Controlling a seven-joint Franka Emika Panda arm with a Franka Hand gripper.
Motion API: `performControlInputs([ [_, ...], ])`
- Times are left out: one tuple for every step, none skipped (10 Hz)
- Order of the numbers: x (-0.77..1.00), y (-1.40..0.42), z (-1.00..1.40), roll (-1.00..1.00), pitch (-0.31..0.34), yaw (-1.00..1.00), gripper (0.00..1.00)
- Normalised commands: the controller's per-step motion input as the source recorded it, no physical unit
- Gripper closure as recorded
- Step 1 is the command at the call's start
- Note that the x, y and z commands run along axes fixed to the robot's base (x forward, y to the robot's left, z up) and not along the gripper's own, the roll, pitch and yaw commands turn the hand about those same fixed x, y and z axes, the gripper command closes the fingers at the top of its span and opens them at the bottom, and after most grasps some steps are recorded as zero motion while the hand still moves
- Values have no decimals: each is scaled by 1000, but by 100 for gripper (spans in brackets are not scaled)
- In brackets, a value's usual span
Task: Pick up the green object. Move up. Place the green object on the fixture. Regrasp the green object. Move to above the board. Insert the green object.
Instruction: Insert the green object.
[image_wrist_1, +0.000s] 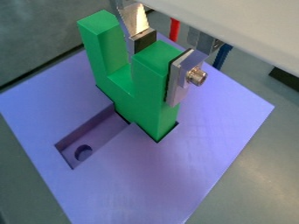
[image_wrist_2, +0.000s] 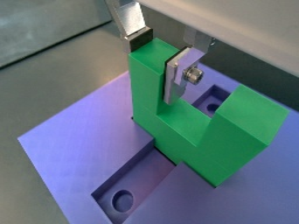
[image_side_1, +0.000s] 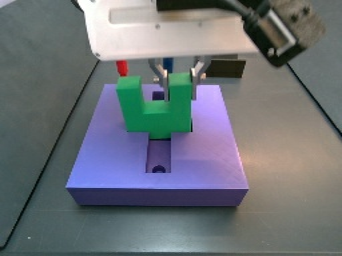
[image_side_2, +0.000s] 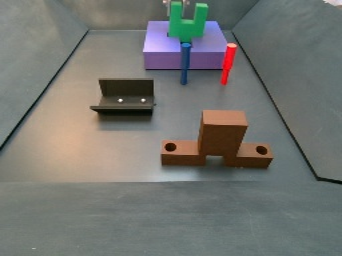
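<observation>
Brown stand (image_side_2: 218, 140) up front, dark floor (image_side_2: 80, 150); hand (image_wrist_1: 163, 63) grips green object (image_wrist_1: 131, 80) (over board (image_wrist_1: 211, 149)).

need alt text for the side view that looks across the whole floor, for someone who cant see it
At the far end, the gripper holds the green object upright on the lavender board, prongs up. A blue peg and a red peg stand before the board. Nearer are the dark fixture and a brown wooden stand.

Bright green object (image_wrist_1: 135, 83), silver-fingered tool (image_wrist_1: 162, 59), lavender board (image_side_1: 201, 165), dark olive fixture (image_side_2: 123, 97), red peg (image_side_2: 229, 62).
</observation>
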Motion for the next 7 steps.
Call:
performControlInputs([
  [49, 0, -586, 204, 0, 0, 100],
  [66, -31, -626, 250, 1, 0, 100],
  [74, -91, -660, 290, 11, 0, 100],
  [80, -100, -649, 271, 0, 0, 100],
  [71, -63, -591, 231, 0, 0, 100],
  [34, -103, -154, 106, 44, 0, 100],
  [0, 0, 0, 0, 0, 0, 100],
])
